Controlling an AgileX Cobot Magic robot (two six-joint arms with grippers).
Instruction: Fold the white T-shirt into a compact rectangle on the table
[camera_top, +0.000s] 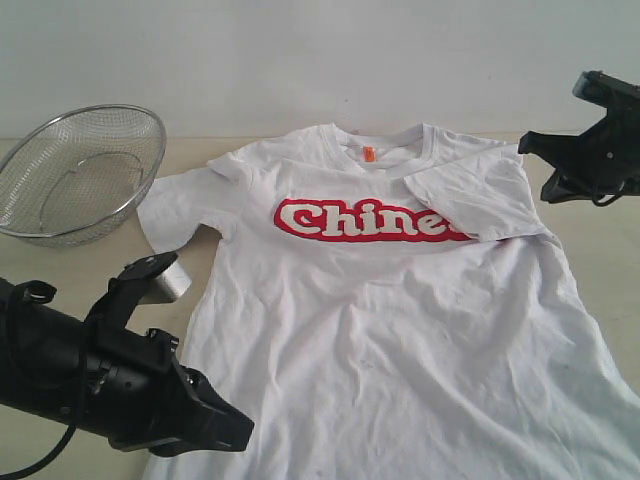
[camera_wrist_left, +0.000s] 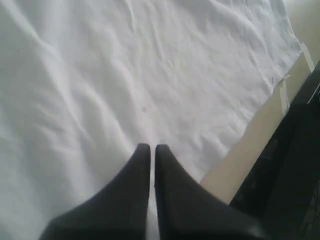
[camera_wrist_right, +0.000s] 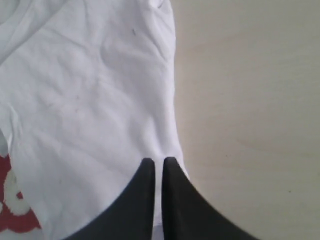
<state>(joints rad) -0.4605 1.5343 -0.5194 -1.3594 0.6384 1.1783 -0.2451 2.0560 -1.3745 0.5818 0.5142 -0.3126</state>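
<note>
My left end effector (camera_wrist_left: 152, 147) is shut tight, empty, over plain cloth; my right end effector (camera_wrist_right: 159, 161) is shut too, empty, at the shirt's edge. The white T-shirt (camera_top: 380, 330) lies spread on the table (camera_top: 610, 270). Sleeve (camera_top: 178, 215) at ten o'clock: I'd pinch its hem, fold inward.

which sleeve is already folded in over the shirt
The sleeve on the robot's right: it covers the end of the red lettering, while the left one lies spread flat.

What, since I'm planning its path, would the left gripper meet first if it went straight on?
Probably the T-shirt: the shut left gripper points at its wrinkled cloth, nothing between them. How close is unclear.
</note>
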